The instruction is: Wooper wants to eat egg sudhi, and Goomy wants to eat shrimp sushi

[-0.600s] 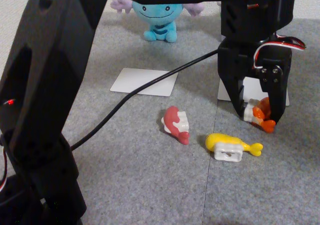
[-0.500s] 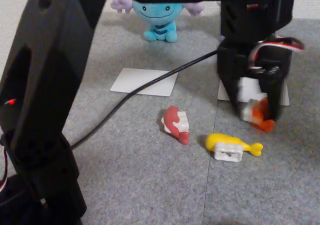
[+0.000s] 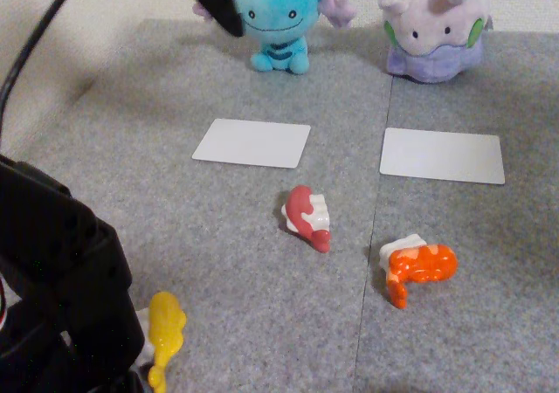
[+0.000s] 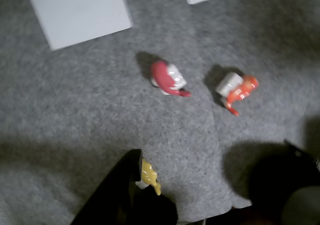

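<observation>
I can't tell how the gripper point(image 4: 142, 177) stands: in the wrist view the black arm covers part of the egg sudhi point(image 4: 148, 174), and whether the piece is pinched or just beside it isn't readable. In the fixed view the egg sudhi point(image 3: 164, 334) is low at the near left edge of the grey mat point(image 3: 262, 323), touching the black arm base point(image 3: 61, 279).

My read: the egg piece is the step in hand and needs to go to the left white card point(image 3: 252, 142) in front of Wooper point(image 3: 278, 19). To do it well I'd make sure of the grip first, lift clear, then carry it up the left side.

The dark red sushi point(image 3: 307, 216) sits mid-mat, near that path; I'd pass left of it. The shrimp sushi point(image 3: 417, 265) lies right of it, short of the right white card point(image 3: 443, 155) below Goomy point(image 3: 434, 24). A black cable point(image 3: 35, 35) hangs at the upper left.
</observation>
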### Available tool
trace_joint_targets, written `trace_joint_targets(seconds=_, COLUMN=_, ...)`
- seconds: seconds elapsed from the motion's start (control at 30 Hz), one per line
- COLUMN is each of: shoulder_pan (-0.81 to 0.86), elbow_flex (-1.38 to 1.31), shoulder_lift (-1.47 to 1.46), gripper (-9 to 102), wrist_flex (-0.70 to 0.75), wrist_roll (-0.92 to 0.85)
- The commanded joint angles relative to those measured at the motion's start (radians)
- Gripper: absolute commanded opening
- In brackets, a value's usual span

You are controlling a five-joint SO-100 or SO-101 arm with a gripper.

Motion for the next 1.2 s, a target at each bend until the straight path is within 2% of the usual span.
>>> trace_joint_targets(seconds=0.0, shoulder_pan=0.003, elbow_flex=-0.008, shoulder_lift=0.026, gripper=84, wrist_flex=0.017, wrist_roll=0.002)
trace_joint_targets(seconds=0.47, shoulder_pan=0.002, elbow_flex=-0.009, shoulder_lift=0.017, gripper=84, wrist_flex=-0.037, wrist_roll=0.0)
trace_joint_targets(seconds=1.17, shoulder_pan=0.0, elbow_flex=-0.009, shoulder_lift=0.011, gripper=84, wrist_flex=-0.035, wrist_roll=0.002)
